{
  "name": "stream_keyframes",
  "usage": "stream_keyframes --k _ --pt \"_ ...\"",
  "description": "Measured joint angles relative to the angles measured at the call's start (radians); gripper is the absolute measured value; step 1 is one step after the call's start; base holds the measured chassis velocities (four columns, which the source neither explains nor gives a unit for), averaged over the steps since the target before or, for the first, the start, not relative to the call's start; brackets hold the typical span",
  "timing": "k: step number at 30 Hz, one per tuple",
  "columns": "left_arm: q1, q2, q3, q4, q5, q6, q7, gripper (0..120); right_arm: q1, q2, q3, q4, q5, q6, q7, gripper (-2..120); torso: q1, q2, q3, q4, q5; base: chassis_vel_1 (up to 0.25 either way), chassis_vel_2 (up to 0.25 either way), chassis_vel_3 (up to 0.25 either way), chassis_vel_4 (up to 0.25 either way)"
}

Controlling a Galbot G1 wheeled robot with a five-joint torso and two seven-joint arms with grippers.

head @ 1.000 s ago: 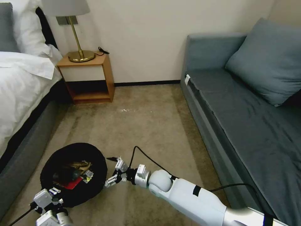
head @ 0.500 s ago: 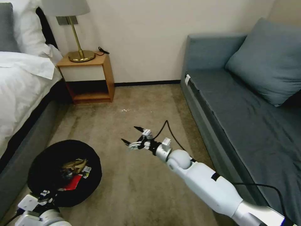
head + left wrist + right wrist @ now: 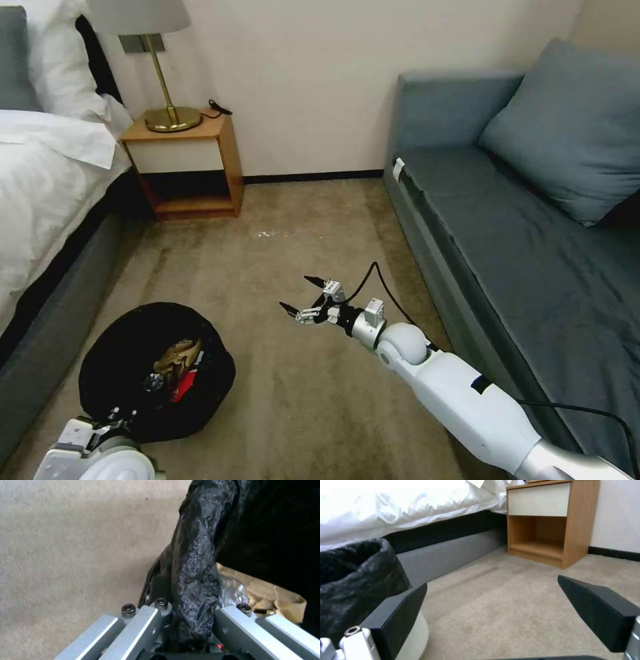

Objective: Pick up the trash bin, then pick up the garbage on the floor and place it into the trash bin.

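Observation:
The trash bin (image 3: 113, 347), round and lined with a black bag, is at the lower left over the carpet. Inside it lies garbage: a tan paper scrap (image 3: 177, 353), a red wrapper (image 3: 186, 386) and a clear bottle (image 3: 154, 384). My left gripper (image 3: 109, 419) is shut on the bin's near rim; the left wrist view shows the bag-covered rim (image 3: 195, 555) pinched in the left gripper (image 3: 186, 622), with the scrap (image 3: 266, 592) and bottle (image 3: 233, 592) beyond. My right gripper (image 3: 299, 294) hovers open and empty over mid-carpet, right of the bin. Its black fingers (image 3: 400, 612) frame the carpet.
A grey sofa (image 3: 520, 233) with a cushion (image 3: 567, 127) runs along the right. A bed (image 3: 47, 180) lines the left, and a wooden nightstand (image 3: 190, 160) with a brass lamp (image 3: 167, 100) stands at the wall. Open carpet (image 3: 300, 227) lies between them.
My right gripper has drawn away from the bin's right edge and now hovers higher over the middle of the carpet. The bin shifted slightly in the left gripper's hold and its contents slid.

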Motion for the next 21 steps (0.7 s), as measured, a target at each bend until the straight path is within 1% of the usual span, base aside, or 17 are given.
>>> stream_keyframes --k 3,4,6,7,10,11,14,15,17,18,19,21 --pt "-0.006 0.012 -0.001 0.003 -0.004 0.013 -0.009 3 -0.001 0.000 0.001 0.003 0.000 -0.003 -0.001 100 0.000 0.000 0.000 0.0000 0.0001 0.000 0.000 0.000 0.000" --pt "-0.009 0.018 -0.001 0.003 -0.004 0.019 -0.011 5 -0.002 0.000 0.002 0.005 0.000 -0.005 0.000 100 0.000 0.000 0.000 0.0000 0.0001 0.000 0.000 0.000 0.000" --pt "-0.011 0.026 -0.001 0.003 -0.002 0.025 -0.012 13 -0.004 0.002 0.004 0.008 0.000 -0.007 0.000 100 0.000 0.000 0.000 0.0000 0.0003 0.000 0.000 0.000 0.000" --pt "-0.011 0.026 -0.001 0.003 -0.002 0.025 -0.012 13 -0.004 0.002 0.004 0.008 0.000 -0.007 0.000 100 0.000 0.000 0.000 0.0000 0.0003 0.000 0.000 0.000 0.000" --pt "-0.013 0.043 0.000 -0.009 0.009 0.032 -0.012 30 -0.016 0.005 0.013 0.012 -0.005 -0.009 0.005 100 0.000 0.000 0.000 0.0000 0.0002 0.000 0.000 0.000 0.000" --pt "-0.013 0.043 0.000 -0.009 0.009 0.032 -0.012 30 -0.016 0.005 0.013 0.012 -0.005 -0.009 0.005 100 0.000 0.000 0.000 0.0000 0.0002 0.000 0.000 0.000 0.000" --pt "-0.005 0.057 0.001 -0.029 0.031 0.035 -0.011 43 -0.036 0.004 0.025 0.021 -0.010 -0.010 0.006 100 0.000 0.000 0.000 0.0000 0.0002 0.000 0.000 0.000 0.000" --pt "-0.005 0.057 0.001 -0.029 0.031 0.035 -0.011 43 -0.036 0.004 0.025 0.021 -0.010 -0.010 0.006 100 0.000 0.000 0.000 0.0000 0.0002 0.000 0.000 0.000 0.000" --pt "0.007 0.066 0.001 -0.049 0.066 0.034 -0.009 52 -0.053 0.000 0.038 0.035 -0.010 -0.010 0.006 100 0.000 0.000 0.000 0.0000 0.0001 0.000 0.000 0.000 0.000" --pt "0.015 0.069 0.002 -0.059 0.099 0.028 -0.005 59 -0.062 -0.001 0.048 0.046 -0.006 -0.010 0.007 100 0.000 0.000 0.000 0.0000 0.0002 0.000 0.000 0.000 0.000" --pt "0.015 0.069 0.002 -0.059 0.099 0.028 -0.005 59 -0.062 -0.001 0.048 0.046 -0.006 -0.010 0.007 100 0.000 0.000 0.000 0.0000 0.0002 0.000 0.000 0.000 0.000" --pt "0.027 0.075 0.008 -0.065 0.195 0.001 0.006 68 -0.079 -0.004 0.064 0.069 0.005 -0.011 0.024 100 0.000 0.000 0.000 0.0000 0.0001 0.000 0.000 0.000 0.000"
